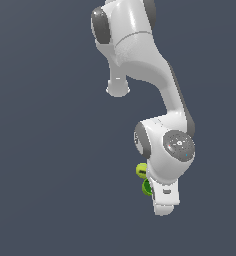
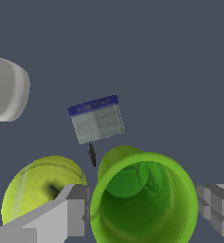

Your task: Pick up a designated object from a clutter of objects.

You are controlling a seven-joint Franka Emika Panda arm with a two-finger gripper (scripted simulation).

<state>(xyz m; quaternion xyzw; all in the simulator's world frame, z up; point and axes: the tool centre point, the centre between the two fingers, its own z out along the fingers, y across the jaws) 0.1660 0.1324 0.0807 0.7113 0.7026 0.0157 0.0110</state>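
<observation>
Wrist view: plain dark grey-blue floor (image 2: 156, 57) under lime-green cup (image 2: 144, 209), hand (image 2: 142, 213) spread around it.

The small lime-green plastic cup (image 2: 142, 199) stands with its open mouth up, between the two grey fingers (image 2: 69, 213) of the robot's gripper (image 2: 144, 213). The round yellow-green tennis ball (image 2: 38, 190) sits just beside the cup, behind one finger. The little flat grey-and-blue item (image 2: 96, 118) lies near the cup, past it. The grey-white base of the robot's arm stands well apart from the cup.

In the exterior view, the cup (image 1: 146, 187) and the ball (image 1: 141, 170) peek out beside the white robot arm (image 1: 165, 160), on the exterior view's left of it.
</observation>
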